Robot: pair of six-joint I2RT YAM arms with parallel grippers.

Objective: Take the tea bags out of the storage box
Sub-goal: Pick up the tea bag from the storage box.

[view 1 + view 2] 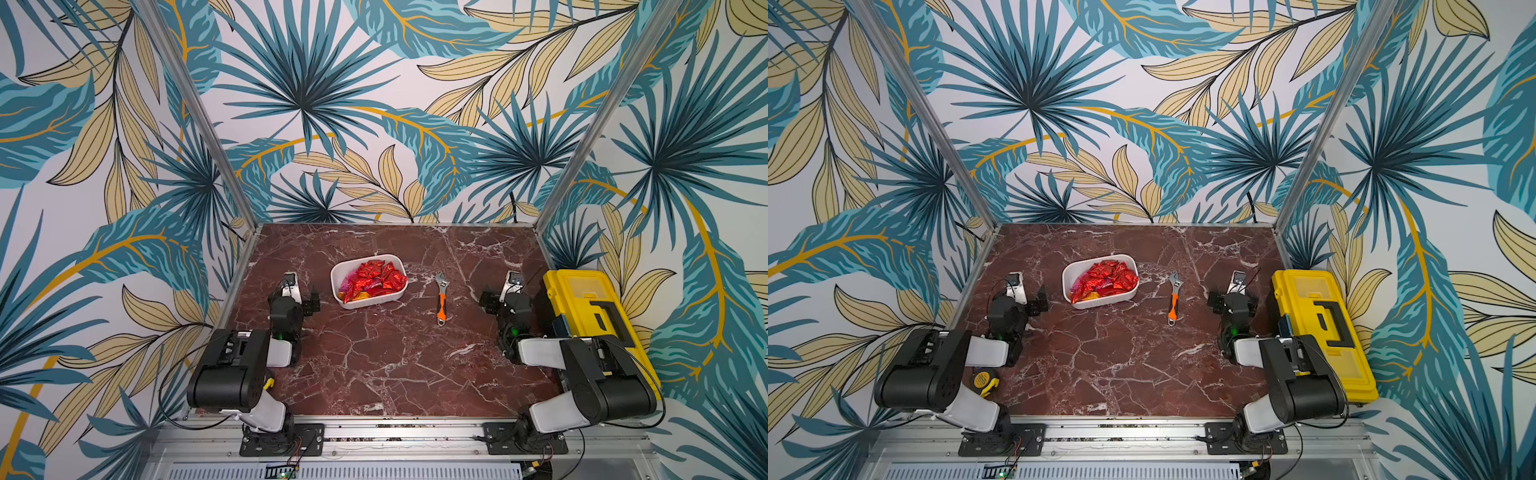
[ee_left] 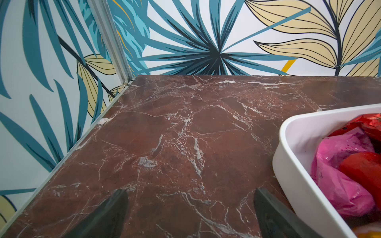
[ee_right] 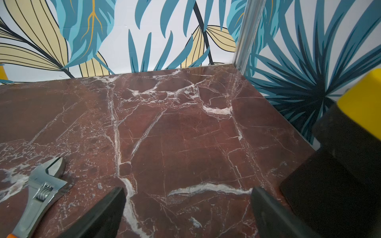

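Observation:
The white storage box [image 1: 337, 291] sits on the red marble table, left of centre in both top views [image 1: 1068, 291]. It is heaped with shiny tea bags [image 1: 376, 275], mostly red [image 1: 1108, 277], with some pink and orange at its near end. My left gripper [image 1: 300, 296] is low over the table just left of the box, open and empty. In the left wrist view its fingers [image 2: 190, 190] frame bare marble, with the box rim [image 2: 287, 131] and a pink tea bag [image 2: 340, 164] off to one side. My right gripper [image 1: 505, 297] is open and empty over bare table [image 3: 187, 188], far right of the box.
An orange-handled wrench [image 1: 440, 299] lies between the box and my right gripper, its steel head [image 3: 44, 181] close to one finger. A yellow toolbox [image 1: 582, 303] stands along the right edge beside my right arm. A yellow tape measure [image 1: 984, 380] lies by my left arm. Patterned walls enclose three sides.

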